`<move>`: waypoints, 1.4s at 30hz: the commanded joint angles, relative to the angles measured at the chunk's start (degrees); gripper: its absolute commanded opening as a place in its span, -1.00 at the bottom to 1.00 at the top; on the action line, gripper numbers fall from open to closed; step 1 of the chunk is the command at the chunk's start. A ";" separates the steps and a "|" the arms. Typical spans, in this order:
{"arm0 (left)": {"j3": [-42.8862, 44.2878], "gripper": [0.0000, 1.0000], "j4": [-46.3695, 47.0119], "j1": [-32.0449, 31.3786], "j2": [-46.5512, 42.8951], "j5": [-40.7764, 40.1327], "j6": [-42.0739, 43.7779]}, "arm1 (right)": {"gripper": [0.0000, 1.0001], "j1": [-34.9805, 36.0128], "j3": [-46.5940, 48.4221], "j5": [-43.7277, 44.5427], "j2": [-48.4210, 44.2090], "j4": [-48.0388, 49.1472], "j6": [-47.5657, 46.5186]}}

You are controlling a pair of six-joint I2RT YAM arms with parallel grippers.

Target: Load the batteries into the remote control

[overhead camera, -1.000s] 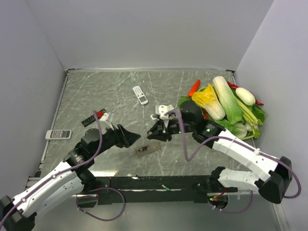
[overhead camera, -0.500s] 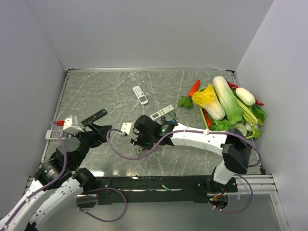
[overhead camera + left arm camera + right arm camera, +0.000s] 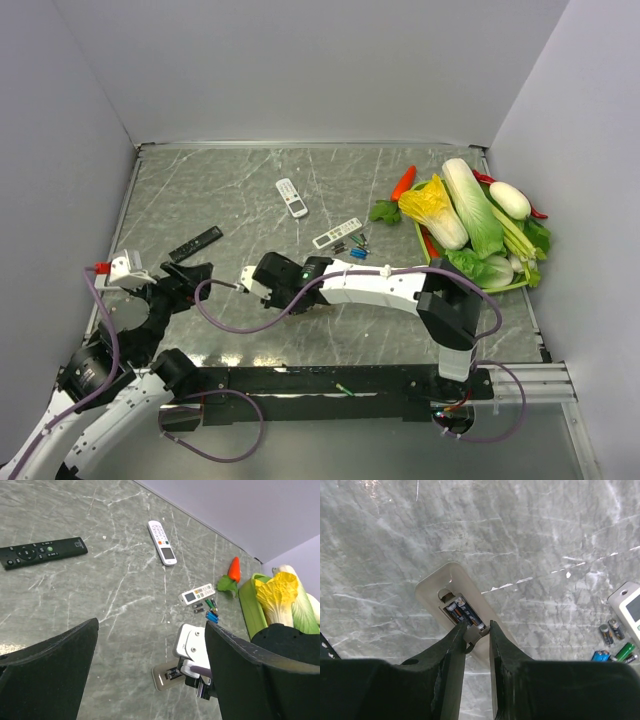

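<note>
- R gripper [image 3: 473, 630]: jaws only a narrow slit apart, tips down on the remote control [image 3: 431, 587] at one end of its battery bay [image 3: 445, 596].
- A small beige bit sat in that slit. Couldn't tell if it was pinched or was just the remote's shell seen through the gap.
- L gripper [image 3: 150, 625]: jaws spread wide, nothing btwn them, touching nothing. It was raised over the L side of the table [image 3: 250, 180], well apart from the remote control.
- Remote control lay flat, grey-beige back up, bay uncovered, toward the front-centre of the table, under the R arm's wrist.
- Its long axis ran diagonally in the R wrist view: rounded end toward upper L, other end hidden beneath the R gripper.
- Seated batteries [image 3: 462, 611]: two dark cells side by side in the bay, lengthwise along the remote's axis, their near ends right at the R gripper's tips.
- Loose batteries [image 3: 207, 611]: green, blue and dark grey cells in a small cluster on the table, just beside a small white remote [image 3: 196, 594], apart from the remote control on the far-R side.
- Black remote [image 3: 42, 552] lay flat at the L, well apart from everything above.
</note>
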 commanded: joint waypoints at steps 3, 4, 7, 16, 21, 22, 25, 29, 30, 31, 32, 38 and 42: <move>0.20 0.82 1.05 -0.03 1.27 -1.22 0.76 | -1.00 1.95 1.94 5.49 1.23 -2.22 2.35; 0.20 0.82 0.88 0.06 1.45 -1.22 0.76 | -1.00 2.03 1.76 5.49 1.40 -1.78 2.53; 0.28 0.82 1.05 -0.03 2.15 -0.87 0.94 | -1.00 2.12 1.06 6.64 1.57 -1.43 3.23; -0.07 0.82 1.31 0.06 1.54 -0.87 0.94 | -1.00 2.12 -0.52 7.16 1.58 0.42 4.02; -0.07 0.82 1.23 0.06 1.71 -0.69 1.03 | -1.00 2.12 -0.87 7.43 2.28 0.42 4.20; 0.02 0.82 1.31 0.06 1.72 -0.69 1.03 | -1.00 2.12 -0.96 7.51 2.37 0.42 4.29; 0.02 0.82 1.31 0.06 1.72 -0.69 1.03 | -1.00 2.30 -1.23 8.04 2.54 0.16 4.46; -0.07 0.82 1.31 0.06 1.63 -0.69 1.03 | -1.00 2.47 -1.23 8.92 2.81 -0.63 4.73; -0.07 0.82 1.31 0.06 1.63 -0.78 0.94 | -1.00 2.39 -1.40 9.01 2.72 -0.72 4.81; 0.02 0.82 1.23 0.06 1.63 -0.78 0.94 | -1.00 2.30 -1.49 9.18 2.54 -0.55 4.90; -0.06 0.82 1.23 0.06 1.54 -0.87 0.94 | -1.00 2.30 -1.93 9.10 2.46 -0.46 4.99; 0.28 0.81 0.09 0.06 0.66 -2.62 -0.20 | -1.00 2.30 -2.63 9.10 2.28 -0.37 4.99; 0.81 0.82 -2.55 0.06 -0.57 -6.13 -3.01 | -1.00 2.30 -3.42 8.75 0.97 0.42 5.17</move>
